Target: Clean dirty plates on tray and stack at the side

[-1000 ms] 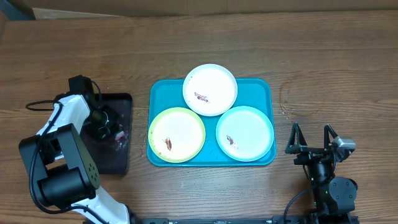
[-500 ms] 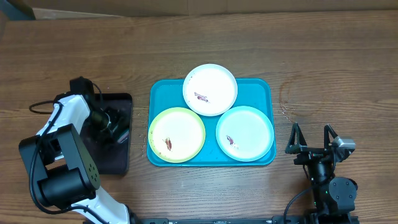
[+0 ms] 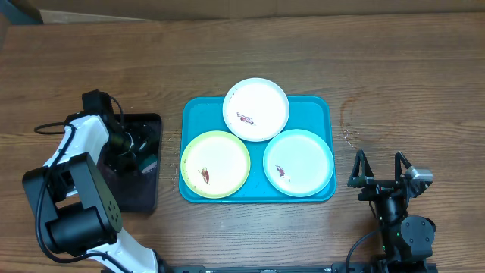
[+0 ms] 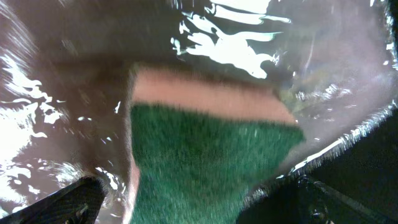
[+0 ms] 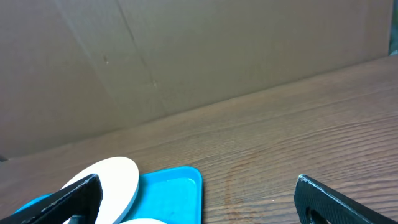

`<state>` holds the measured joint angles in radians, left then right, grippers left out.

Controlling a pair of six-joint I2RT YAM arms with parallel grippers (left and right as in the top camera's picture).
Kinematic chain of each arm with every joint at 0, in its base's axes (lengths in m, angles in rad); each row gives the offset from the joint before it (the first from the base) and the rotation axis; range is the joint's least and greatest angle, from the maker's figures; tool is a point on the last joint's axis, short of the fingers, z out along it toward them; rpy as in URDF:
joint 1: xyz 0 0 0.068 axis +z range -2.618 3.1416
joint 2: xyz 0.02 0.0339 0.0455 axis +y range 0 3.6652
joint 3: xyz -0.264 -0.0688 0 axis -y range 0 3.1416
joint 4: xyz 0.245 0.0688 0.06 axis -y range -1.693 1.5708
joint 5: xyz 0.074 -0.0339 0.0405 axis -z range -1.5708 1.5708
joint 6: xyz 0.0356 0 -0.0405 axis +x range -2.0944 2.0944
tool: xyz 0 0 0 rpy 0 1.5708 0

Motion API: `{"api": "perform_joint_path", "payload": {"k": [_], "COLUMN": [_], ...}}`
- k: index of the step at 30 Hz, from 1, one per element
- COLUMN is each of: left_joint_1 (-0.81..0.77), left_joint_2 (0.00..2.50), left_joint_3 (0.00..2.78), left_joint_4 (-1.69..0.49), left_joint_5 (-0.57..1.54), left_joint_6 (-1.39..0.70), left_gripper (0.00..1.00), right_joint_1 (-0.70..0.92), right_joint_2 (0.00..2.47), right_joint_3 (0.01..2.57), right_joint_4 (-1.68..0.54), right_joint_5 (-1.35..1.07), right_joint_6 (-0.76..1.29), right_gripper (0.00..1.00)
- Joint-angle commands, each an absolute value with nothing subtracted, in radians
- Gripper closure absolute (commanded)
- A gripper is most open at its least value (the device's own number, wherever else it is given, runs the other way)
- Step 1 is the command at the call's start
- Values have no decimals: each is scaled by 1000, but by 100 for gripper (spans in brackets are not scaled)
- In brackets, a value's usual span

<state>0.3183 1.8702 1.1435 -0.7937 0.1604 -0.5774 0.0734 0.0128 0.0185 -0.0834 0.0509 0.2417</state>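
My left gripper (image 3: pixel 135 154) hangs over the black tray (image 3: pixel 140 199), jaws spread wide and gripping nothing. My right gripper (image 3: pixel 377 163) waits parted and empty beside the turquoise tray (image 3: pixel 318 106). On that tray lie the white plate (image 3: pixel 261 98), the yellow-green plate (image 3: pixel 223 155) and the mint plate (image 3: pixel 303 152), all smeared, none stacked. The green sponge (image 4: pixel 205 162) sits in the wet between my fingers (image 4: pixel 62 202); through the blur I cannot tell whether I touch it. I should centre on it, close squarely, then lift clear of the rim.

surface: brown wood-grain table (image 3: pixel 409 61) | backdrop: plain tan cardboard panel (image 5: pixel 199 50) at table's far edge | light: even
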Motion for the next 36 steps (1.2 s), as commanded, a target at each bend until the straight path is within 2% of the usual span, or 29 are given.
{"api": "perform_joint_path", "payload": {"k": [1,8,10,11,14,17,18,20,22,23,24,26,27,28,35,36], "left_joint_1": [314,314,314,314,314,314,314,314,314,314,314,314,314,314,314,314], "left_joint_2": [1930,1930,1930,1930,1930,1930,1930,1930,1930,1930,1930,1930,1930,1930,1930,1930], "left_joint_3": [1102,1103,1103,1103,1103,1103,1103,1104,1106,1108,1110,1112,1112,1112,1112,1112], "left_joint_4": [-770,-760,-764,-765,-776,-782,-782,-783,-791,-796,-800,-806,-812,-818,-885,-892], "left_joint_5": [43,25,27,27,37,46,45,46,63,74,79,80,80,79,120,134], "left_joint_6": [-564,-564,-564,-564,-564,-561,-561,-561,-561,-561,-561,-561,-561,-561,-561,-561], "left_gripper": [0,0,12,21,51,86,90,91,89,84,75,37,8,0,1,5], "right_joint_1": [72,72,72,72,72,72,72,72,72,72,72,72,72,72,72,72], "right_joint_2": [4,4,4,4,4,4,4,4,4,4,4,4,4,4,4,4], "right_joint_3": [8,8,8,8,8,8,8,8,8,8,8,8,8,8,8,8], "right_joint_4": [-80,-81,-80,-81,-80,-81,-81,-81,-80,-81,-80,-80,-81,-80,-81,-81], "right_joint_5": [47,47,47,47,47,47,47,47,47,47,47,47,47,47,47,47], "right_joint_6": [238,238,238,238,238,238,238,238,238,238,238,238,238,238,238,238], "right_gripper": [0,0,0,0,0,0,0,0,0,0,0,0,0,0,0,0]}}
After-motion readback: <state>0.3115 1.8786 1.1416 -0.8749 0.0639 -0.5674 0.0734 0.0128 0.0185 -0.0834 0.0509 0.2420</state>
